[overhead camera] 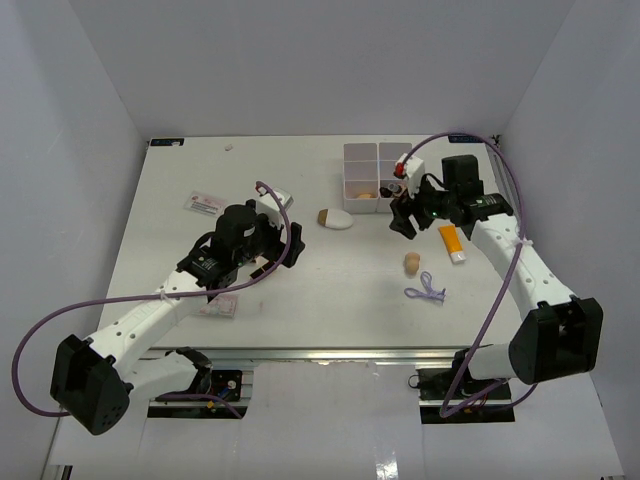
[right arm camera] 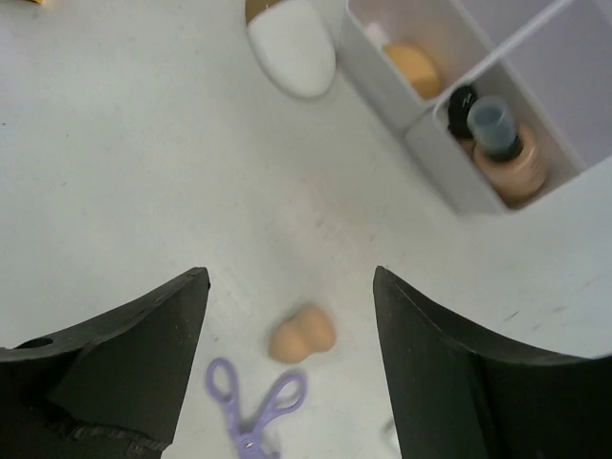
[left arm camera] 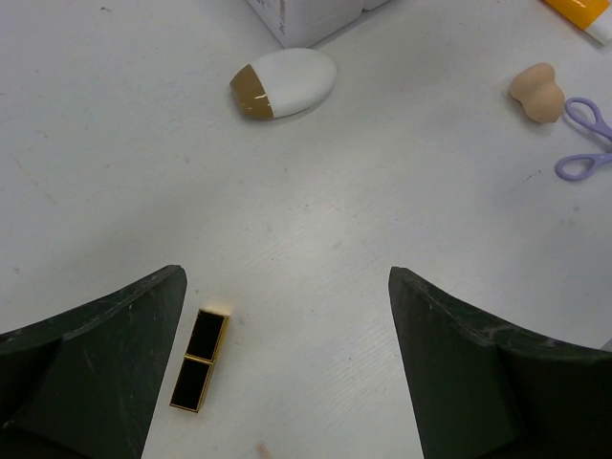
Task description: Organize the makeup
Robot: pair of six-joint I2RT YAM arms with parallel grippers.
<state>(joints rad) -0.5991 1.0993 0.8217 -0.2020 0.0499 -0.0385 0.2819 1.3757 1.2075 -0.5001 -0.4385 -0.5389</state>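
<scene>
Above the table (overhead camera: pixel 330 290), left gripper (left arm camera: pixel 285 277) and right gripper (right arm camera: pixel 289 273) both spread apart, empty.
The sponge (right arm camera: pixel 302 335) lies near the right one; it looks soft and light, so pinch its middle.

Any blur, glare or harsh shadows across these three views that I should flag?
Top view: even, diffuse light, only soft shadows on the table, no glare; the loop is small but legible. Left wrist: sharp, lipstick edges crisp. Right wrist: slightly soft, the loose sponge and loop fuzzy at the edges; no glare.
</scene>
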